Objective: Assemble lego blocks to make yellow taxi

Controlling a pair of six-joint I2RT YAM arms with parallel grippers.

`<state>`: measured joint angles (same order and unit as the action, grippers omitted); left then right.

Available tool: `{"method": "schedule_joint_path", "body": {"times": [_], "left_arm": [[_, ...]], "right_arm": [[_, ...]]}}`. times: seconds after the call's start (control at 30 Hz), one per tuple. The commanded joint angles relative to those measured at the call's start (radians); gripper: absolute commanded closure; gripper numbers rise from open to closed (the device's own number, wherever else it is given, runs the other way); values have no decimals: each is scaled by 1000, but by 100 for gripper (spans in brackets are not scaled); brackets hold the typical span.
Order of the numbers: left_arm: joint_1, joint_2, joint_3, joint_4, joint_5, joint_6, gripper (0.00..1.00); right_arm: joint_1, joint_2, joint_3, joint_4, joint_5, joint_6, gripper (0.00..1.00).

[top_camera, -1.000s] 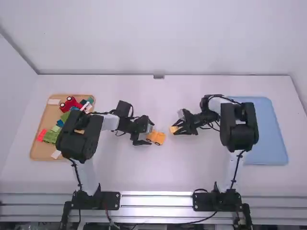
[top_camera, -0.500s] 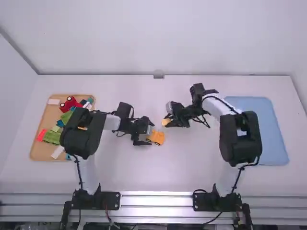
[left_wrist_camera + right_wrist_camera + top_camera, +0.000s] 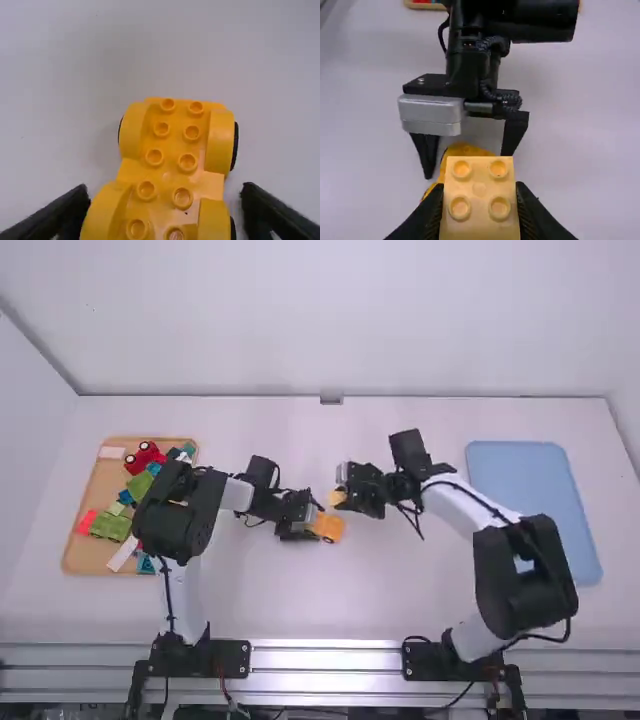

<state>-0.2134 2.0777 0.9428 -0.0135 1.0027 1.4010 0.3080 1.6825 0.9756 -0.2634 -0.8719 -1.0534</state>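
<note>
Yellow base [image 3: 329, 528] sits between wooden tray [image 3: 86, 558] and blue tray [image 3: 530, 475].

Between 2 trays [image 3: 530, 470] are 2 pincers [image 3: 307, 519], 1 yellow wheeled base [image 3: 169, 170] and 1 yellow block [image 3: 479, 220].

Yellow block [image 3: 338, 499], in fingers of right gripper [image 3: 346, 498], now much nearer yellow car [image 3: 330, 529]; right arm's elbow [image 3: 525, 570] swings outward, closer to camera.
</note>
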Motion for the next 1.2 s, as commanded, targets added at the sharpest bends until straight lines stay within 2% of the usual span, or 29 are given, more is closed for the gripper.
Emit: {"method": "schedule_joint_path", "body": {"times": [0.0,0.07,0.2,0.4,0.5,0.63,0.7,0.8,0.83,0.97,1.17], "left_arm": [[-3,20,7,-5,59,29,29],[-3,20,6,-5,64,29,32],[-3,20,6,-5,63,-19,36],[-10,20,-3,-12,88,-89,37],[-13,20,-22,-2,100,-102,35],[-21,20,-77,135,48,-311,33],[-42,19,-142,295,-43,-466,33],[-59,17,-203,441,-98,-555,33],[-69,16,-253,554,-106,-608,31],[-63,14,-345,791,-97,-758,32],[-61,15,-374,855,-102,-784,31]], "right_arm": [[0,-47,-64,56,6,144,92],[0,-51,-112,139,6,217,91],[0,-47,-161,208,5,264,91],[0,-47,-183,214,5,264,91],[0,-47,-198,232,5,261,91],[0,-47,-230,283,6,265,92],[-3,-47,-244,298,5,261,92],[-12,-47,-249,298,5,262,92],[-14,-47,-251,297,5,264,91],[-13,-18,-252,317,10,259,91],[-20,61,-251,337,-2,182,92]]}}
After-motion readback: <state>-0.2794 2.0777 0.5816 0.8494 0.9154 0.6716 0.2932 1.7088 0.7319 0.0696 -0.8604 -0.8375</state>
